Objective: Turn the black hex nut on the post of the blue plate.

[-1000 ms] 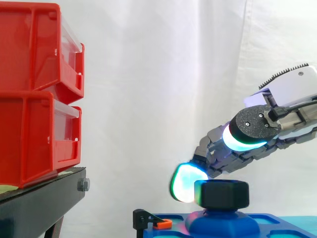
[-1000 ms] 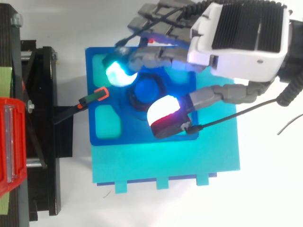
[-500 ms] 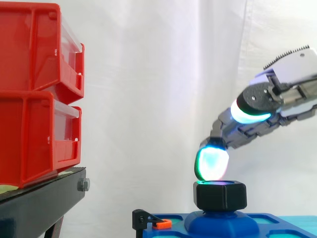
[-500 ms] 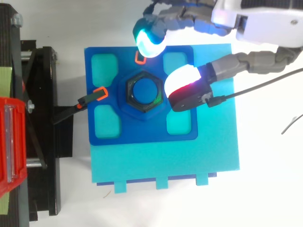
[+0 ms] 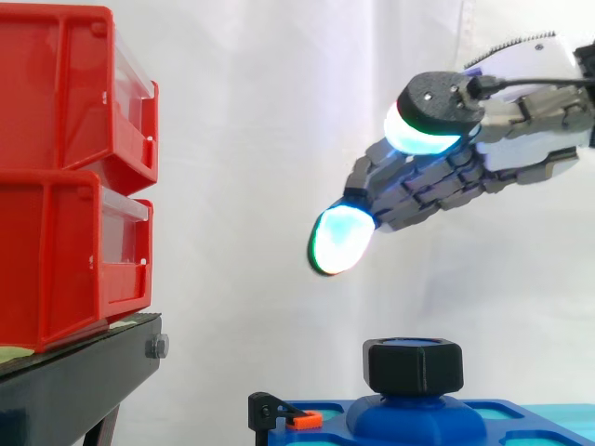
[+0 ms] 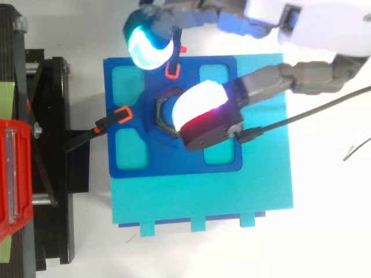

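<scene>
Since the frame half a second back, we see that the hand has lifted away from the black nut. Then one glowing fingertip sat right on top of the nut; now it hangs well above it and a little toward the red bins. We find the fingers released, loosely stretched and slanting downward, with nothing between them and the thumb, whose pad glows cyan-white higher up. The nut has stayed where it was, upright on the blue post that rises from the raised middle of the blue plate. From above, the thumb's pad covers most of the nut, so we make out just its left edge. Another fingertip glows cyan by the plate's edge, close to an orange clip. A second orange clip sits at the plate's left side, on a black arm reaching from the black stand. Under the plate lies a teal board on the white desk.
</scene>
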Action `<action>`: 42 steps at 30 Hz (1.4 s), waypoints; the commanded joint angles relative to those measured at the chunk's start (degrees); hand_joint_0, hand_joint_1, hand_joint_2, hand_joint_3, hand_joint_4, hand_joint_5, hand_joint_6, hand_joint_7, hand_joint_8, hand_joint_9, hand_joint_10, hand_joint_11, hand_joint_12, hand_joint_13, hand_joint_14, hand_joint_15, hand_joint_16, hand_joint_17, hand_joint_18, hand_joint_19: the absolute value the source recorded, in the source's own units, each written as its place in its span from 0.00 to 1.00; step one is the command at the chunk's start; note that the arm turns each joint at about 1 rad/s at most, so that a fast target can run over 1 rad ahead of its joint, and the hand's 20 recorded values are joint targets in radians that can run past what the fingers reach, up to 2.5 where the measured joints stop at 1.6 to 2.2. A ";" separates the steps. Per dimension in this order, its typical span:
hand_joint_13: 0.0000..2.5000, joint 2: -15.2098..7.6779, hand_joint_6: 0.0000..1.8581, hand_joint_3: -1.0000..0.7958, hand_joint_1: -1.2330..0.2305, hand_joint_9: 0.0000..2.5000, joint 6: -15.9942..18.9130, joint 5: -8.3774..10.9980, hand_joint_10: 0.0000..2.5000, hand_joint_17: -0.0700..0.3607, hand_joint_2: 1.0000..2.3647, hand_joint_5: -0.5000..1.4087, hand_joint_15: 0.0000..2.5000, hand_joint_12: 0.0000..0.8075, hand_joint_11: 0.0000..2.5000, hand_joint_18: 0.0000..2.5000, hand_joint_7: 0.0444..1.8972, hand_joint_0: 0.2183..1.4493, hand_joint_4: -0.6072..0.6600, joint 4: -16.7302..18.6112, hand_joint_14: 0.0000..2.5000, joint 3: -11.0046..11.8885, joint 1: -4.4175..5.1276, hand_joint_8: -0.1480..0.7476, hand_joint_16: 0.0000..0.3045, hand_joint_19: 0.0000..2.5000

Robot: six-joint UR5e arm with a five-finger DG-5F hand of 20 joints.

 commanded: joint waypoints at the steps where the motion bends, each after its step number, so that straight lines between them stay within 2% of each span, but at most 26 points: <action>1: 0.00 -2.11 0.27 0.28 0.70 0.03 1.05 0.01 0.00 0.48 0.00 0.14 0.00 0.46 0.00 0.00 0.38 0.21 0.60 2.53 0.00 0.02 0.73 0.41 0.20 0.04; 3: 0.00 -3.25 0.27 0.28 0.70 0.03 1.93 0.01 0.00 0.48 0.00 0.14 0.00 0.46 0.00 0.00 0.38 0.21 0.60 2.79 0.00 0.02 1.17 0.41 0.20 0.04; 6: 0.00 -3.34 0.27 0.28 0.70 0.03 2.02 -0.16 0.00 0.48 0.00 0.14 0.00 0.46 0.00 0.00 0.38 0.21 0.60 2.79 0.00 0.02 1.52 0.41 0.20 0.04; 7: 0.00 -3.34 0.27 0.28 0.70 0.03 1.93 -0.34 0.00 0.48 0.00 0.14 0.00 0.46 0.00 0.00 0.38 0.21 0.60 2.79 0.00 0.02 1.96 0.41 0.20 0.04; 11: 0.00 -3.34 0.27 0.28 0.70 0.03 1.93 -0.34 0.00 0.48 0.00 0.14 0.00 0.46 0.00 0.00 0.38 0.21 0.60 1.82 0.00 0.02 2.67 0.41 0.20 0.04; 21: 0.00 -3.25 0.27 0.28 0.70 0.03 1.93 -1.13 0.00 0.48 0.00 0.14 0.00 0.46 0.00 0.00 0.39 0.21 0.60 -0.29 0.00 -0.07 2.75 0.41 0.20 0.04; 30: 0.00 -3.25 0.27 0.28 0.70 0.03 2.11 -1.39 0.00 0.48 0.00 0.14 0.00 0.46 0.00 0.00 0.40 0.21 0.60 -3.28 0.00 -0.07 2.05 0.41 0.20 0.04; 42: 0.00 -2.98 0.27 0.28 0.70 0.03 1.05 -4.12 0.00 0.48 0.00 0.14 0.00 0.46 0.00 0.00 0.40 0.21 0.60 -6.53 0.00 0.20 0.20 0.41 0.20 0.04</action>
